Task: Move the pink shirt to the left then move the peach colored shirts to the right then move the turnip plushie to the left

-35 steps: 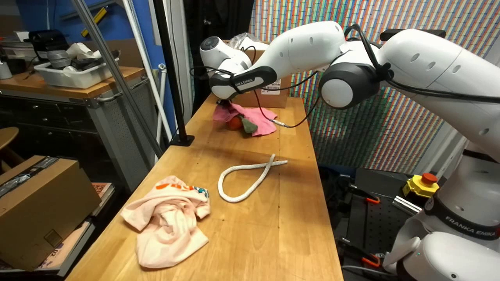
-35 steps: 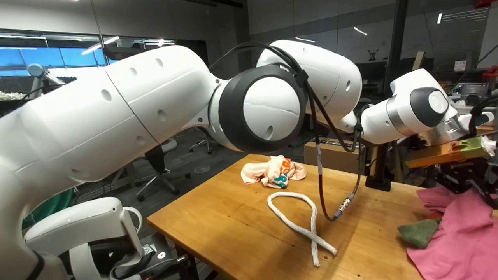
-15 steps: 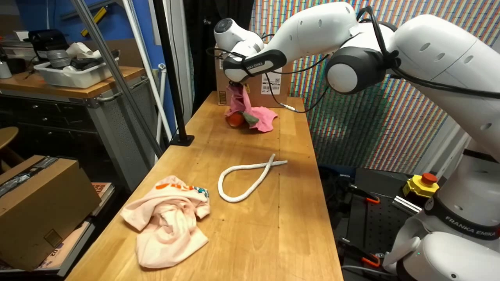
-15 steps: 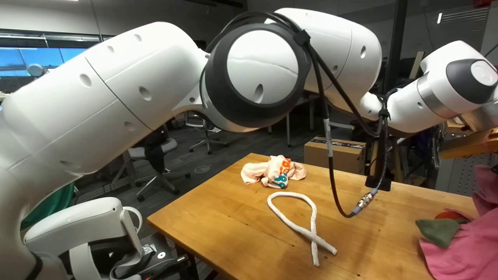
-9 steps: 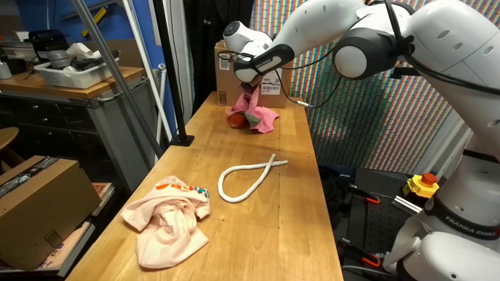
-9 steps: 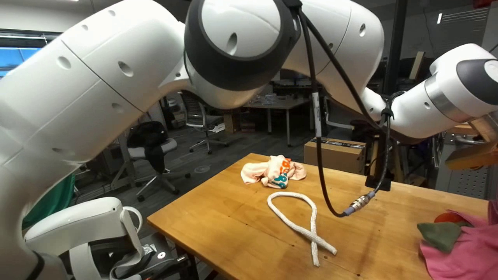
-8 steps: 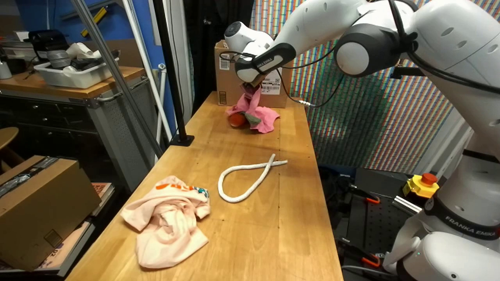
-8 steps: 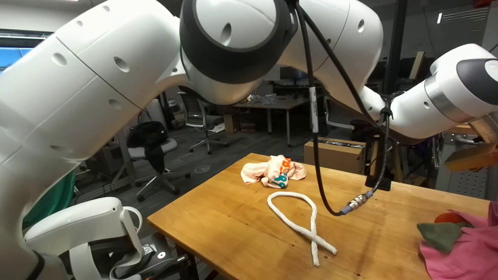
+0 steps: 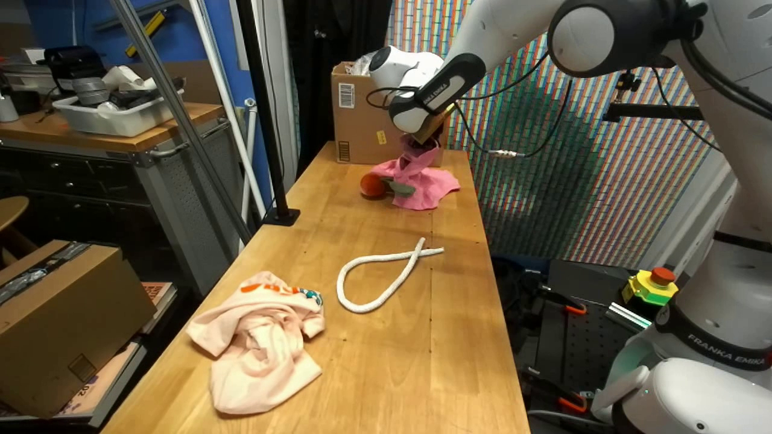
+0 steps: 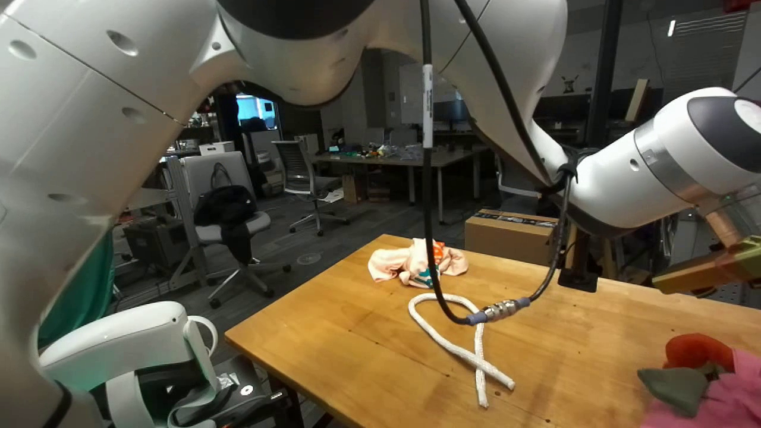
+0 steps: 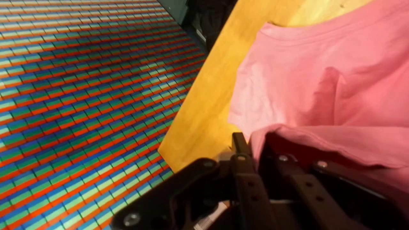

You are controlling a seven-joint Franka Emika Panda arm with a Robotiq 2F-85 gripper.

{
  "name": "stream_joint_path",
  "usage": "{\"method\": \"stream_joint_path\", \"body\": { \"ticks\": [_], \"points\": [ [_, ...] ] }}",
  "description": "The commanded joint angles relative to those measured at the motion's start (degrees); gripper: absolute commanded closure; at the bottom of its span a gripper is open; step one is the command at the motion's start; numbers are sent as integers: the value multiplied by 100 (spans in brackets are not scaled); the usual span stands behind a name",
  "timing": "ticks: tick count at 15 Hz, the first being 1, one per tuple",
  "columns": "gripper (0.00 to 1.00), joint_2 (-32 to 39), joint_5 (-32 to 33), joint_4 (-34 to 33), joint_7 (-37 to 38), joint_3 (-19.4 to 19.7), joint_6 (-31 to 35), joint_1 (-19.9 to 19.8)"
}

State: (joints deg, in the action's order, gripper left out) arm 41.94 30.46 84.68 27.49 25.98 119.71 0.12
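My gripper (image 11: 257, 147) is shut on a fold of the pink shirt (image 11: 319, 80) in the wrist view; the cloth covers one fingertip. In an exterior view the gripper (image 9: 420, 143) holds part of the pink shirt (image 9: 427, 188) up while the rest lies on the table. The turnip plushie, red-orange with green leaves, lies against the shirt in both exterior views (image 9: 373, 185) (image 10: 698, 351). The peach shirt (image 9: 259, 343) lies crumpled at the near end of the table, apart from the gripper; it also shows in an exterior view (image 10: 392, 261).
A white rope (image 9: 374, 259) lies looped mid-table between the shirts. A cardboard box (image 9: 356, 120) stands behind the gripper at the table's far end. A black pole (image 9: 265, 120) rises at the table edge. The arm's cable (image 10: 502, 309) hangs low over the table.
The gripper has lifted part of the pink shirt and moved right in the view with the box behind it, dragging the cloth. The plushie shifted slightly right and is more uncovered. The peach shirt has not moved.
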Motion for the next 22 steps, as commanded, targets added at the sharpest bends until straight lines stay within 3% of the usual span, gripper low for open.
{"method": "stream_joint_path", "body": {
  "ticks": [1, 6, 13, 14, 16, 22],
  "points": [
    [87, -724, 331, 967, 393, 27, -236, 96],
    [87, -1075, 454, 1379, 541, -147, -476, -71],
    [88, -891, -92, 1087, 269, -773, 147, -345],
    [63, -875, -167, 1049, 149, -840, 156, -352],
    [59, -880, -216, 1060, 108, -889, 248, -309],
    [14, -971, -170, 1221, 123, -901, 294, -260]
  ]
}}
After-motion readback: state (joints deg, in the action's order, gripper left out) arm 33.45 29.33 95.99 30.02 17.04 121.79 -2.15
